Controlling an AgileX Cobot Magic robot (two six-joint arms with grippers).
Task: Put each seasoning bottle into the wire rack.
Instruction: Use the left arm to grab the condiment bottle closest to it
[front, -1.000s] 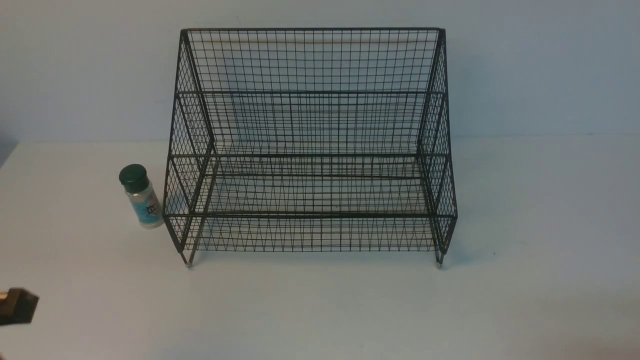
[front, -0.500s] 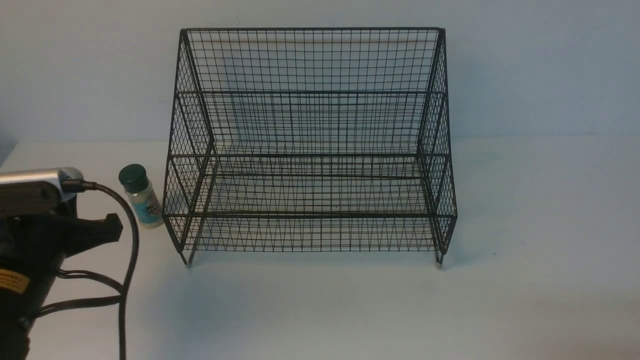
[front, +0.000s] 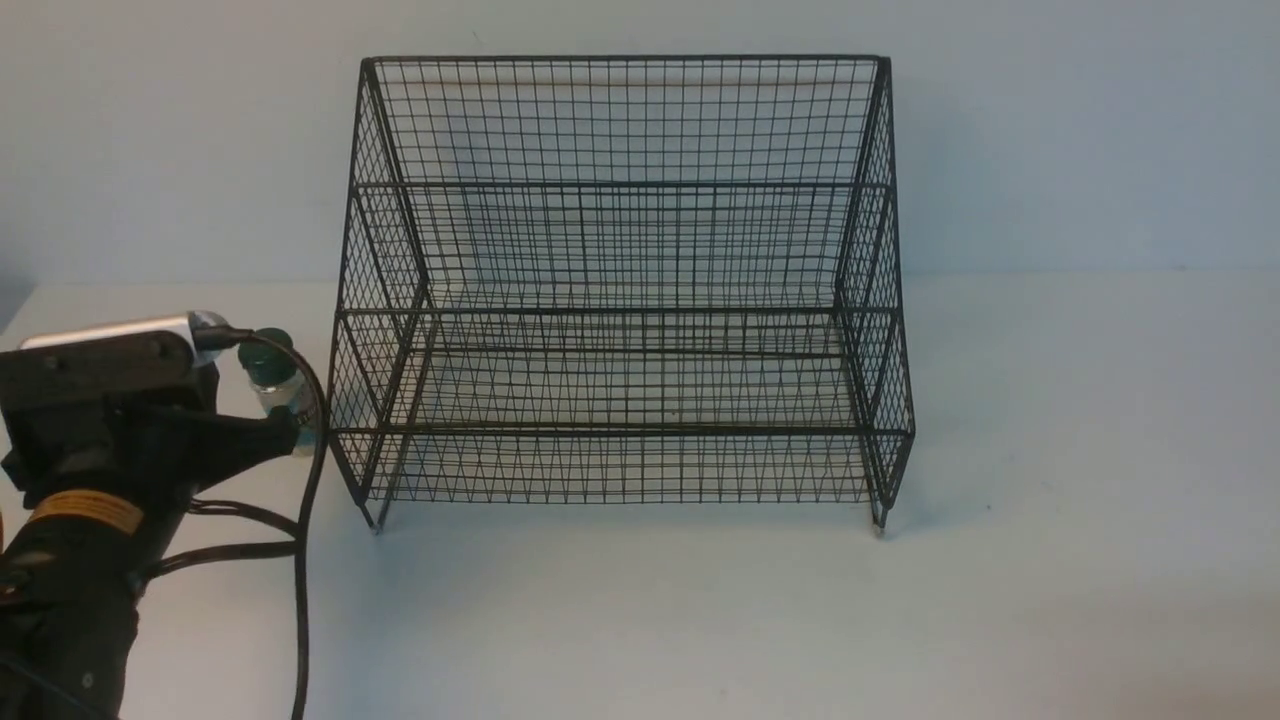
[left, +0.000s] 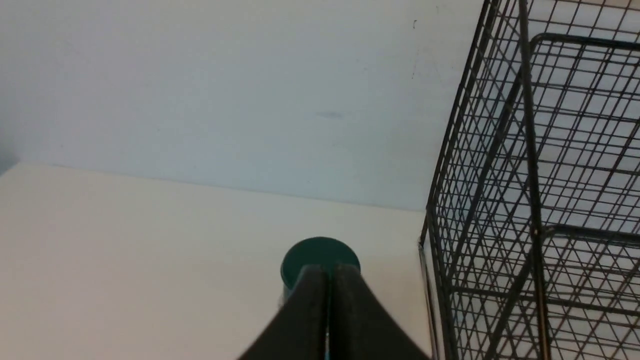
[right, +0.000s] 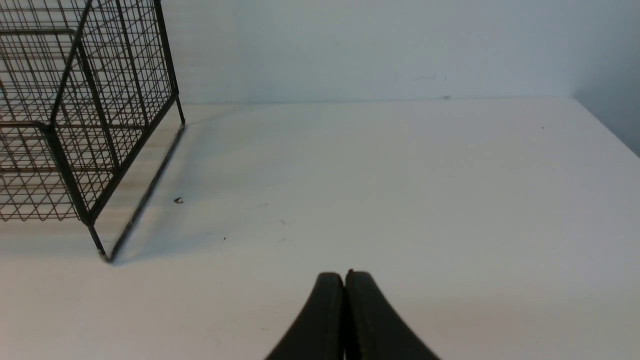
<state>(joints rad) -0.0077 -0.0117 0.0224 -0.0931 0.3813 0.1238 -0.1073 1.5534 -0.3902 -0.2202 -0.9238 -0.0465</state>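
Observation:
The seasoning bottle (front: 270, 368), clear with a dark green cap, stands upright on the table just left of the wire rack (front: 620, 290). My left gripper (front: 292, 430) is shut and empty, its tips still well above the table and hiding the label. In the left wrist view the closed gripper (left: 328, 271) points at the green cap (left: 320, 252), with the rack's side mesh (left: 530, 200) beside it. My right gripper (right: 344, 276) is shut and empty over bare table, right of the rack's corner (right: 75, 150). Both rack tiers hold nothing.
The white table (front: 1050, 560) meets a pale wall behind the rack. My left arm's black cable (front: 300, 560) hangs to the left of the rack's left foot. A small dark speck (right: 178, 200) lies near the rack's right side.
My left arm has come in from the lower left edge and moved forward and right, until its shut tips stand in front of the bottle. The bottle and rack have not moved.

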